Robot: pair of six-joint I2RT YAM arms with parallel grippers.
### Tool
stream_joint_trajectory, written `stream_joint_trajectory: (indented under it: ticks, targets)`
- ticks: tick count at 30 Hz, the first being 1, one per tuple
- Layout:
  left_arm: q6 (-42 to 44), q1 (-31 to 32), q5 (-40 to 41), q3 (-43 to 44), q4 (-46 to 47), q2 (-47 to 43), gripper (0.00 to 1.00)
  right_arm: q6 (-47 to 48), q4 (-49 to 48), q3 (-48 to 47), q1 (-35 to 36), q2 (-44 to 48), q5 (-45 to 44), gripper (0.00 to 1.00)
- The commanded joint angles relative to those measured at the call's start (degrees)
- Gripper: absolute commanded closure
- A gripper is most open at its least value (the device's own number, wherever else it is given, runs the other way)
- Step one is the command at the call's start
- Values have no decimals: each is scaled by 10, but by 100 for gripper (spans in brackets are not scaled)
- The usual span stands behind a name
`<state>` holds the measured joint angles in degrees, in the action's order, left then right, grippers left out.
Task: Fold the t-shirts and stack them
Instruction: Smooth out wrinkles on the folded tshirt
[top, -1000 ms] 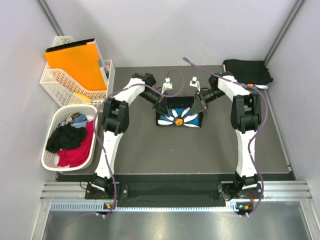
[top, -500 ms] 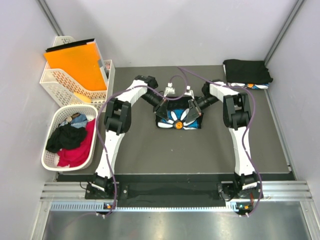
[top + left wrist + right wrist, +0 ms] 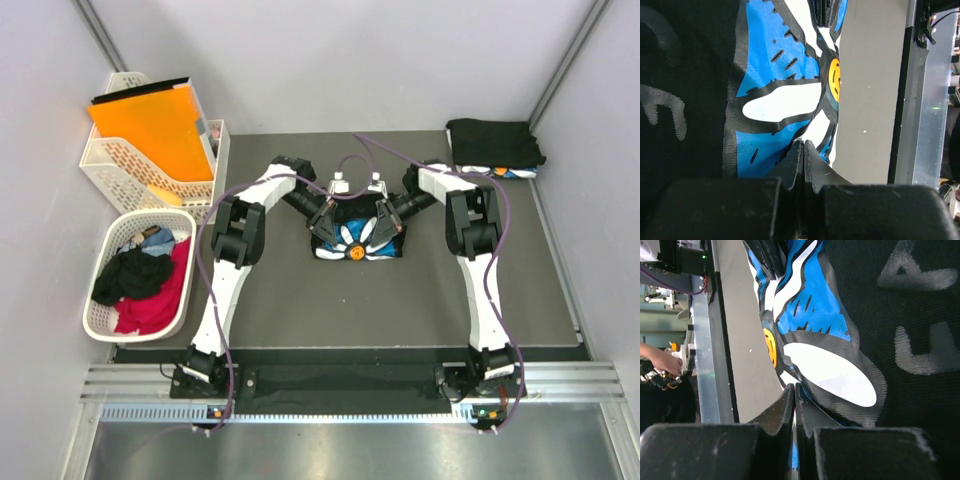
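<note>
Top external, left claw (image 3: 325, 224), right claw (image 3: 385, 222), both clamped on flower-print t-shirt (image 3: 356, 241) edges

Both arms reach in over the table (image 3: 400, 300). The left pincer (image 3: 326, 222) and right pincer (image 3: 383, 224), jaws closed, sit close together on the near part of the folded flower-print t-shirt (image 3: 356, 244), which spreads back behind them. A folded black stack (image 3: 493, 140) lies well to the right of the right pincer, farther back. Far to the left of the left pincer, a white basket (image 3: 100, 322) holds loose black and red shirts (image 3: 140, 290).
</note>
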<state>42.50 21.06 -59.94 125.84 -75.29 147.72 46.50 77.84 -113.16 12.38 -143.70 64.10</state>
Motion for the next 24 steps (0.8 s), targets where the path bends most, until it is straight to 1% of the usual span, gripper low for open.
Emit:
stream_joint_trajectory:
  ticks: [1,4,7,14,19,24]
  targets:
    - [0,-1,59,-9,-36,-1,100,31,56,9,-3,-8,-22,100]
    - [0,-1,59,-4,-27,-27,100,34,57,13,-4,3,-21,100]
    - [13,-2,65,-2,-30,-59,100,35,57,16,-5,32,-19,100]
    - [36,-2,50,-7,-48,-140,100,26,57,20,-5,110,6,100]
    - [61,-2,58,-9,-69,-152,100,14,57,-1,-5,134,16,100]
    - [78,-3,62,-5,-79,-126,100,6,56,-39,-10,115,14,100]
